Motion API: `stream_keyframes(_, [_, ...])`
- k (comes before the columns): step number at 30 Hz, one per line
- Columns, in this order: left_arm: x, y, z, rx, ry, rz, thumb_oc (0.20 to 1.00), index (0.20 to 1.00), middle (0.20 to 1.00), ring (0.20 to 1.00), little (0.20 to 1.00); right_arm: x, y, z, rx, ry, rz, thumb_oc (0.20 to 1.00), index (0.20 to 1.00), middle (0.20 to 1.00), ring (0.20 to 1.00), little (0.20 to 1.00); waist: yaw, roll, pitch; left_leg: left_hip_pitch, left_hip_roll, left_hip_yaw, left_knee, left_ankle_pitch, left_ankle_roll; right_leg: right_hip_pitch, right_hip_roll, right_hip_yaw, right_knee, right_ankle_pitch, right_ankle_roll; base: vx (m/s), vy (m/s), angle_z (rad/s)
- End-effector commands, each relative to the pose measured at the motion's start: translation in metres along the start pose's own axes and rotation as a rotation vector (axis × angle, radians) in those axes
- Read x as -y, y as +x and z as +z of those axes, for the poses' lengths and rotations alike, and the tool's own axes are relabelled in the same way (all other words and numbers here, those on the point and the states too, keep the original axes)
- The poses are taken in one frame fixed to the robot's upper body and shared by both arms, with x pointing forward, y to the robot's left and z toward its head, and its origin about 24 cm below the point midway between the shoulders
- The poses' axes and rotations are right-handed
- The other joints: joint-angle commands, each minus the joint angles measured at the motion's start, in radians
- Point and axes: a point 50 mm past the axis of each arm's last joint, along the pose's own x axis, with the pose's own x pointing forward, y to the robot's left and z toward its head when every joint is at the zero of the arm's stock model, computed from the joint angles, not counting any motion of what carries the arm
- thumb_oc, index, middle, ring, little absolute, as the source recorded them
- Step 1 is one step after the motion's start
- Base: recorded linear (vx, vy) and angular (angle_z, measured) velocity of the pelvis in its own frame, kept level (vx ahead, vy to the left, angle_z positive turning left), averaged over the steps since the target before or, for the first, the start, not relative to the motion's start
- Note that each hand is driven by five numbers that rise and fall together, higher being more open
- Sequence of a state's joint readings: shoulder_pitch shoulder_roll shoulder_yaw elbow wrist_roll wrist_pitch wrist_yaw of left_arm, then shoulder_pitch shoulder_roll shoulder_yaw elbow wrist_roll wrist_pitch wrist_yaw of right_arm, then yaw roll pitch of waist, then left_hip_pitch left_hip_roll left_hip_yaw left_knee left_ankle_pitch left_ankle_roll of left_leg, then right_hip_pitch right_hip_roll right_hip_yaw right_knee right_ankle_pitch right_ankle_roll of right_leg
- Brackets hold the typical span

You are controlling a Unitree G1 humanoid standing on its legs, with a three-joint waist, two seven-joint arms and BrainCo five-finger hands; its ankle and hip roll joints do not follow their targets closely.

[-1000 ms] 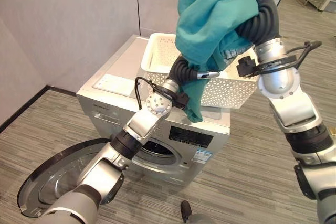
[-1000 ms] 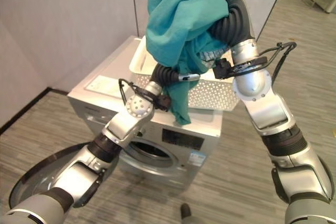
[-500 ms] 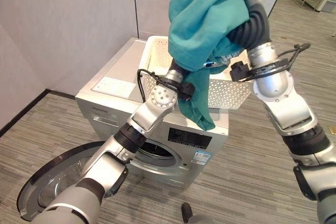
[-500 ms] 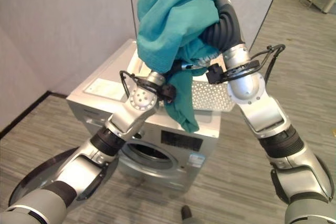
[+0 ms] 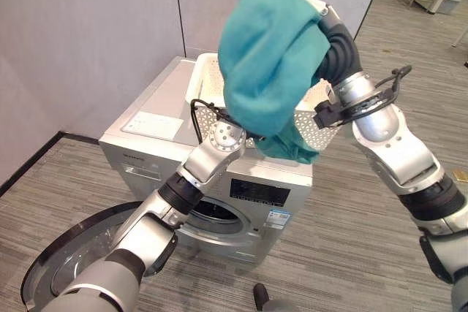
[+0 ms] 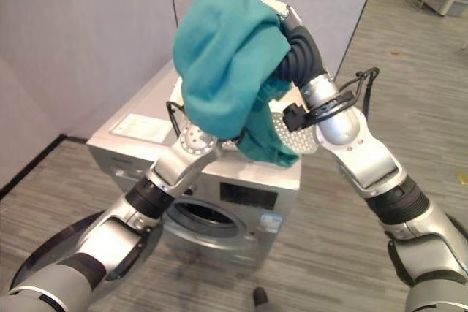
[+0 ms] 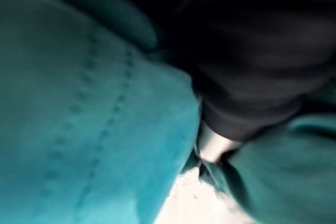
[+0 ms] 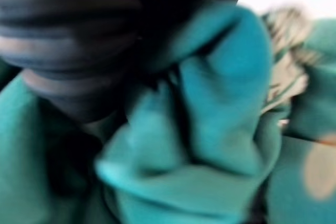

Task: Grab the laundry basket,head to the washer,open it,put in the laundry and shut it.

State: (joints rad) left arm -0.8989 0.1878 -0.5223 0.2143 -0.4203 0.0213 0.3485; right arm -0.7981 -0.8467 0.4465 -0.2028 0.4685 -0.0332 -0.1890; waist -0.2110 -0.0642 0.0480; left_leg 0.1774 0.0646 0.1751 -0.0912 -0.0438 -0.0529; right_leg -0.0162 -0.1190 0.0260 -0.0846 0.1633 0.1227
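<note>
A bundled teal cloth garment (image 5: 267,63) is held high above the white perforated plastic laundry basket (image 5: 316,126) on the silver washer (image 5: 168,123). Both hands' fingers are buried, their state untellable. Dangling folds could snag the basket and drag it off.

We've got grey wood-look plank floor (image 5: 351,253) here, and sitting right on it is the silver front-load washer (image 5: 259,202), backed up near the grey wall panels. Its round door (image 5: 51,268) is swung wide open, low over the floor, down below the left hand's arm. On the washer's flat top (image 5: 164,96) rests a white perforated laundry basket (image 5: 322,126), right under where the hands are raised. Also a flat pale sheet (image 5: 151,123) lies on that top, off to the left hand's side.
</note>
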Motion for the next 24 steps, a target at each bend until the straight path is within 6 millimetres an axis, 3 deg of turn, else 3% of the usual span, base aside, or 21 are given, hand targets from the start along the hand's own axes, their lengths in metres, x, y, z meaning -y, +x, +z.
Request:
stream_keyframes(1, [0.005,0.011,0.038,0.200,-0.001,-0.002,0.200,0.200,0.200,0.200,0.200,0.008,0.007,0.019,0.105,0.065,-0.011,1.000,1.000,1.000,1.000,1.000,0.018,0.009,-0.049,0.007,0.009,-0.004,0.004,-0.074,0.036,-0.046,-0.034,-0.001,0.115,-0.092,0.062,0.00,0.000,0.00])
stream_keyframes(7, [-0.003,0.006,0.037,0.215,0.003,0.016,0.200,0.200,0.200,0.200,0.200,0.028,-0.001,0.014,0.060,0.126,-0.025,1.000,1.000,1.000,1.000,1.000,0.012,0.006,-0.051,0.009,0.011,-0.001,0.004,-0.076,0.032,-0.045,-0.034,-0.002,0.114,-0.093,0.062,0.00,0.000,0.00])
stream_keyframes(11, [-0.017,0.000,0.038,0.232,0.017,0.048,0.200,0.200,0.200,0.200,0.200,0.052,-0.013,0.010,0.039,0.170,-0.103,1.000,1.000,1.000,1.000,1.000,0.006,0.005,-0.053,0.010,0.011,0.002,0.004,-0.079,0.031,-0.046,-0.033,0.000,0.113,-0.094,0.062,0.00,0.000,0.00])
stream_keyframes(13, [-0.035,-0.010,0.041,0.264,0.053,0.080,0.200,0.200,0.200,0.200,0.200,0.073,-0.027,0.009,0.053,0.204,-0.193,1.000,1.000,1.000,1.000,1.000,0.004,0.007,-0.053,0.006,0.010,0.004,0.004,-0.074,0.029,-0.051,-0.033,0.004,0.112,-0.090,0.061,0.00,0.000,0.00])
stream_keyframes(14, [-0.034,-0.010,0.041,0.262,0.053,0.078,0.200,0.200,0.200,0.200,0.200,0.073,-0.028,0.009,0.051,0.205,-0.195,1.000,1.000,1.000,1.000,1.000,0.005,0.008,-0.053,0.010,0.011,0.002,0.004,-0.082,0.030,-0.046,-0.032,0.002,0.112,-0.097,0.063,0.00,0.000,0.00])
stream_keyframes(16, [-0.060,-0.029,0.040,0.278,0.084,0.131,0.200,0.200,0.200,0.200,0.200,0.098,-0.057,0.006,0.068,0.219,-0.350,1.000,1.000,1.000,1.000,1.000,0.002,0.014,-0.049,0.002,0.010,0.002,0.004,-0.075,0.028,-0.050,-0.032,0.004,0.111,-0.095,0.060,0.01,-0.013,-0.06])
stream_keyframes(18, [-0.067,-0.037,0.039,0.277,0.093,0.144,0.200,0.200,0.200,0.200,0.200,0.104,-0.069,0.005,0.070,0.213,-0.403,1.000,1.000,1.000,1.000,1.000,0.005,0.015,-0.048,0.002,0.011,0.000,0.004,-0.076,0.028,-0.049,-0.032,0.002,0.111,-0.097,0.061,0.00,0.000,0.00])
stream_keyframes(19, [-0.075,-0.050,0.037,0.276,0.107,0.157,0.200,0.200,0.200,0.200,0.200,0.111,-0.086,0.004,0.069,0.199,-0.476,1.000,1.000,1.000,1.000,1.000,0.011,0.014,-0.050,-0.001,0.010,-0.002,0.004,-0.077,0.029,-0.051,-0.032,0.001,0.111,-0.098,0.061,0.06,-0.031,0.02])
stream_keyframes(20, [-0.097,-0.087,0.029,0.252,0.146,0.212,0.200,0.200,0.200,0.200,0.200,0.127,-0.124,0.000,0.034,0.090,-0.661,1.000,1.000,1.000,1.000,1.000,0.020,0.018,-0.046,-0.006,0.012,-0.005,0.004,-0.079,0.030,-0.053,-0.033,-0.002,0.110,-0.101,0.061,0.06,-0.036,-0.03])
stream_keyframes(22, [-0.103,-0.100,0.025,0.228,0.156,0.229,0.200,0.200,0.200,0.200,0.200,0.131,-0.136,0.000,0.005,0.030,-0.710,1.000,1.000,1.000,1.000,1.000,0.023,0.019,-0.045,-0.005,0.013,-0.005,0.004,-0.082,0.030,-0.051,-0.033,-0.002,0.108,-0.102,0.060,0.05,-0.024,0.00])
stream_keyframes(23, [-0.117,-0.129,0.016,0.171,0.183,0.286,0.200,0.200,0.200,0.200,0.200,0.138,-0.165,-0.005,-0.089,-0.111,-0.837,1.000,1.000,1.000,1.000,1.000,0.027,0.020,-0.039,-0.008,0.011,-0.004,0.004,-0.081,0.033,-0.053,-0.035,-0.003,0.104,-0.099,0.057,0.09,-0.002,-0.06])
stream_keyframes(24, [-0.117,-0.130,0.016,0.167,0.182,0.284,0.200,0.200,0.200,0.200,0.200,0.137,-0.166,-0.006,-0.093,-0.111,-0.837,1.000,1.000,1.000,1.000,1.000,0.027,0.023,-0.043,-0.002,0.013,-0.006,0.004,-0.093,0.034,-0.046,-0.034,-0.005,0.103,-0.109,0.060,0.10,-0.018,-0.13])
